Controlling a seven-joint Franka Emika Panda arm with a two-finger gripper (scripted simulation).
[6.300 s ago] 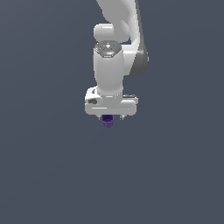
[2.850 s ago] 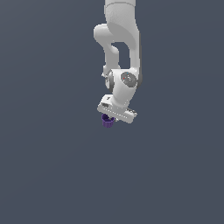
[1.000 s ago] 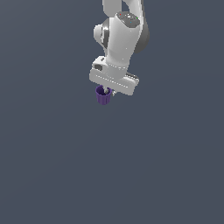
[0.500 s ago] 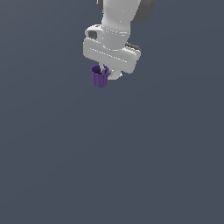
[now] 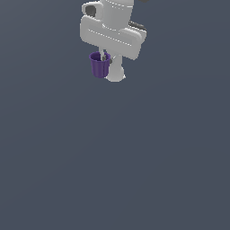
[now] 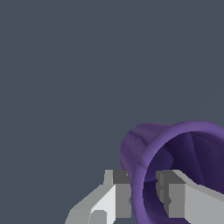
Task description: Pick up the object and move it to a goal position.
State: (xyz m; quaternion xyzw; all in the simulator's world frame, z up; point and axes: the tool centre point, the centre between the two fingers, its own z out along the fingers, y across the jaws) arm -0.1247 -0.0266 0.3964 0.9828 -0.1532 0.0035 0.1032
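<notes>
In the wrist view the two fingers [image 6: 118, 197] pinch the rim wall of the purple cup [image 6: 175, 162], one finger outside the wall and the other inside the mouth, so the gripper [image 6: 144, 192] is clamped on the cup by its lip and not around its body. In the exterior view the cup [image 5: 99, 64] hangs upright, open top upward, tucked just under the white hand on the exterior view's left, with a finger [image 5: 104, 56] reaching down into its mouth; the gripper [image 5: 106, 58] sits close beneath the broad body of the hand. The cup is off the ground, high in that view, well apart from the flat grey floor [image 5: 115, 170] below. No goal marker shows in either view, so how far the carry has to go cannot be judged from here. To do this carry well, the pinch should be held firm and steady, since a one-wall grip lets the cup swing or slip if the arm jerks; smooth, slow travel with the wrist kept level looks the safer choice. The wrist seems tilted a little, with the hand's long body slanting down toward the exterior view's right, though most of the arm [image 5: 117, 6] is cut off at the frame's upper edge.
</notes>
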